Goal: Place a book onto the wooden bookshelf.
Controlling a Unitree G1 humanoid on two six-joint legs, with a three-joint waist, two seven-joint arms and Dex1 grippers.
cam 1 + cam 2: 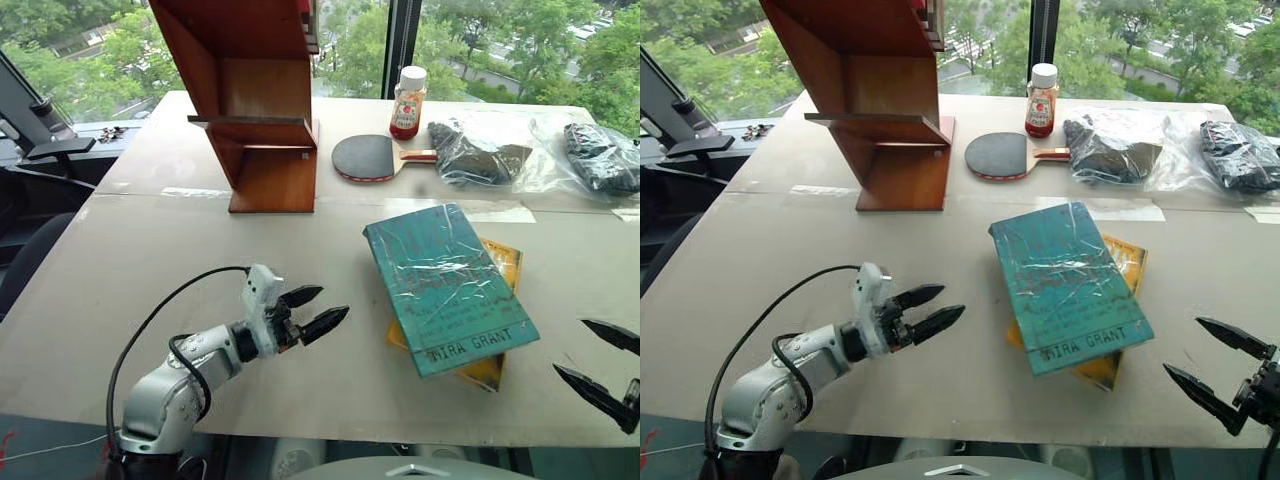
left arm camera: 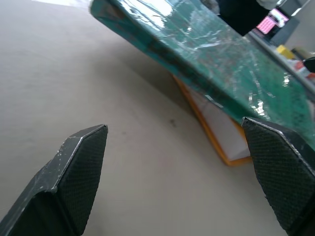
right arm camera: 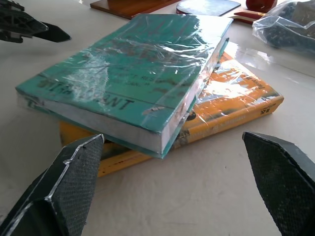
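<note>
Book (image 1: 448,285) lies flat atop yellow book (image 1: 503,268), surface centre-right, bookshelf (image 1: 250,100) at 11 o'clock. Left gripper (image 1: 312,312) and right gripper (image 1: 596,365) both released, empty. Risk: slick wrap slips, yellow book dragged along.

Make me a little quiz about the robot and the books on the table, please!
1. True or false: the teal book lies on top of the yellow book.
2. Which thing lies closest to the wooden bookshelf? A) the ping-pong paddle B) the red-labelled bottle C) the plastic bags
3. Fill in: both the left pincer and the right pincer have their fingers ____, and neither holds anything.

Key: 1 true; 2 A; 3 open.
</note>
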